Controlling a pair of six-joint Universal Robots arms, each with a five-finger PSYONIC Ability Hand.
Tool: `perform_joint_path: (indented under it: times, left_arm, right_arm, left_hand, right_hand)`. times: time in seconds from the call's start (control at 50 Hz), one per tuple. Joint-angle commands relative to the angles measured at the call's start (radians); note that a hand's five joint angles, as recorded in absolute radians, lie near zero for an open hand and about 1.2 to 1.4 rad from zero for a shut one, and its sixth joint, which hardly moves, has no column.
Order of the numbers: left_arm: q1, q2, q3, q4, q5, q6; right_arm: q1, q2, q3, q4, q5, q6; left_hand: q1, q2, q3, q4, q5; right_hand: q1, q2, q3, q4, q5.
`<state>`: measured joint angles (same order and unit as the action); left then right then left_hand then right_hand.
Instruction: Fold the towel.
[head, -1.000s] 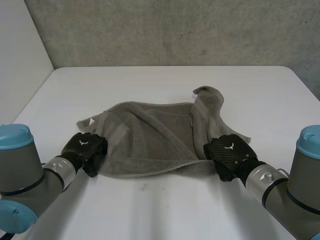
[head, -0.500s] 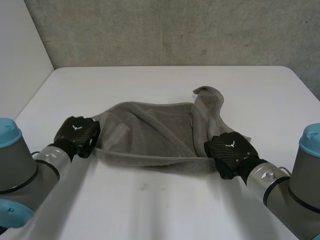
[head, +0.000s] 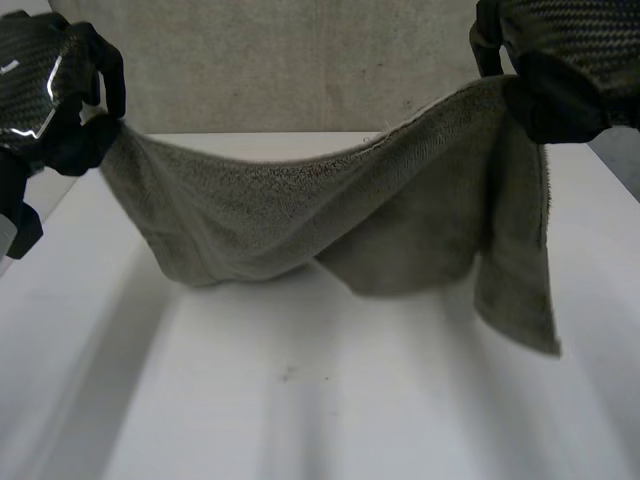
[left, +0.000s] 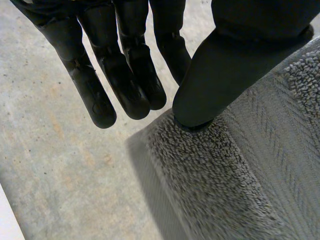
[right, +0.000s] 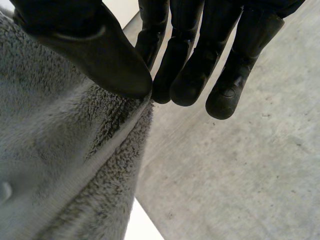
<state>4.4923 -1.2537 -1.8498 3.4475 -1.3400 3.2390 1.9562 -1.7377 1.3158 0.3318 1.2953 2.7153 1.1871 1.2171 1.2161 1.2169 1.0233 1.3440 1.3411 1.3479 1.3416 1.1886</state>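
Note:
A grey towel (head: 400, 215) hangs in the air between my two hands and sags in the middle above the white table (head: 330, 400). My left hand (head: 45, 90) is raised at the towel's left corner, and its thumb (left: 230, 65) pinches the terry cloth (left: 240, 180) against the fingers. My right hand (head: 560, 60) is raised at the towel's right corner, where its thumb (right: 95, 50) presses the hem (right: 75, 165) against the fingers. A loose flap of towel (head: 515, 280) dangles below the right hand.
A grey concrete wall (head: 300, 70) stands behind the table's far edge. A white panel (head: 25, 240) borders the table's left side.
Both hands have risen from the table to near head height, lifting the towel off the surface so that it now hangs stretched between them.

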Motion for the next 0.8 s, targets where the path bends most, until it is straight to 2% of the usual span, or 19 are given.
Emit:
perform_joint_path:
  times: [0.02,0.12,0.16,0.24,0.28,0.3,0.32,0.34,0.36,0.38,0.4,0.42,0.5,0.54,0.62,0.66,0.72,0.76,0.8]
  left_arm:
    - [0.002,-0.119,0.000,-0.018,0.002,-0.004]
    - [0.001,-0.319,0.015,-0.013,0.002,0.001]
    - [-0.004,-0.459,0.062,-0.005,0.001,0.002]
    - [-0.010,-0.591,0.169,0.004,-0.004,0.001]
    - [-0.015,-0.645,0.244,0.006,-0.008,0.001]
    - [-0.019,-0.691,0.333,0.006,-0.017,-0.001]
    - [-0.027,-0.725,0.436,0.004,-0.025,-0.005]
    - [-0.027,-0.725,0.437,0.004,-0.025,-0.005]
    - [-0.033,-0.746,0.545,0.004,-0.037,-0.008]
    - [-0.033,-0.747,0.546,0.004,-0.037,-0.008]
    - [-0.038,-0.759,0.652,0.005,-0.057,-0.013]
    - [-0.044,-0.763,0.761,0.006,-0.086,-0.022]
    - [-0.048,-0.762,0.945,0.004,-0.163,-0.068]
    - [-0.047,-0.747,1.039,0.004,-0.229,-0.122]
    - [-0.047,-0.715,1.046,-0.008,-0.260,-0.169]
    - [-0.045,-0.694,1.014,-0.018,-0.263,-0.189]
    - [-0.027,-0.648,0.865,-0.037,-0.257,-0.220]
    - [-0.022,-0.621,0.771,-0.039,-0.252,-0.231]
    - [-0.010,-0.575,0.575,-0.028,-0.251,-0.231]
  right_arm:
    - [-0.003,0.187,-0.105,0.181,-0.004,-0.069]
    - [0.006,0.377,-0.121,0.216,-0.001,-0.206]
    - [0.006,0.435,-0.137,0.214,-0.001,-0.218]
    - [0.009,0.549,-0.231,0.205,0.001,-0.223]
    - [0.013,0.669,-0.387,0.184,0.007,-0.227]
    - [0.013,0.670,-0.388,0.184,0.007,-0.227]
    - [0.021,0.728,-0.494,0.155,0.006,-0.230]
    - [0.021,0.728,-0.495,0.154,0.006,-0.230]
    - [0.029,0.777,-0.620,0.110,0.009,-0.227]
    - [0.035,0.818,-0.747,0.051,0.015,-0.226]
    - [0.035,0.819,-0.748,0.050,0.015,-0.226]
    - [0.036,0.848,-0.865,-0.017,0.015,-0.215]
    - [0.041,0.871,-1.064,-0.204,0.012,-0.171]
    - [0.041,0.862,-1.072,-0.236,0.007,-0.140]
    - [0.041,0.831,-1.040,-0.204,-0.013,-0.085]
    - [0.041,0.791,-0.928,-0.073,-0.074,-0.077]
    - [0.038,0.776,-0.862,0.007,-0.113,-0.085]
    - [0.035,0.761,-0.724,0.155,-0.194,-0.124]
    - [0.035,0.759,-0.651,0.215,-0.215,-0.153]
  left_hand:
    - [0.209,0.179,0.180,0.179,0.198]
    - [0.209,0.179,0.180,0.179,0.198]
    - [0.209,0.179,0.180,0.179,0.198]
    - [0.209,0.179,0.180,0.179,0.198]
    - [0.209,0.179,0.180,0.179,0.198]
    - [0.209,0.179,0.180,0.179,0.198]
    - [0.209,0.179,0.180,0.179,0.198]
    - [0.209,0.179,0.180,0.179,0.198]
    - [0.209,0.179,0.180,0.179,0.198]
    - [0.209,0.179,0.180,0.179,0.198]
    - [0.209,0.179,0.180,0.179,0.198]
    - [0.209,0.179,0.180,0.179,0.198]
    - [0.209,0.179,0.180,0.179,0.198]
    - [0.209,0.179,0.180,0.179,0.198]
    - [0.209,0.179,0.180,0.179,0.198]
    - [0.209,0.179,0.180,0.179,0.198]
    - [0.209,0.179,0.180,0.179,0.198]
    - [0.209,0.179,0.180,0.179,0.198]
    - [0.209,0.179,0.180,0.179,0.198]
  right_hand:
    - [0.052,0.055,0.048,0.055,0.033]
    - [0.052,0.055,0.048,0.055,0.033]
    - [0.052,0.055,0.048,0.055,0.033]
    - [0.052,0.055,0.048,0.055,0.033]
    - [0.052,0.055,0.048,0.055,0.033]
    - [0.052,0.055,0.048,0.055,0.033]
    - [0.052,0.055,0.048,0.055,0.033]
    - [0.052,0.055,0.048,0.055,0.033]
    - [0.052,0.055,0.048,0.055,0.033]
    - [0.052,0.055,0.048,0.055,0.033]
    - [0.052,0.055,0.048,0.055,0.033]
    - [0.052,0.055,0.048,0.055,0.033]
    - [0.052,0.055,0.048,0.055,0.033]
    - [0.052,0.055,0.048,0.055,0.033]
    - [0.052,0.055,0.048,0.055,0.033]
    - [0.052,0.055,0.048,0.055,0.033]
    - [0.052,0.055,0.048,0.055,0.033]
    - [0.052,0.055,0.048,0.055,0.033]
    - [0.052,0.055,0.048,0.055,0.033]
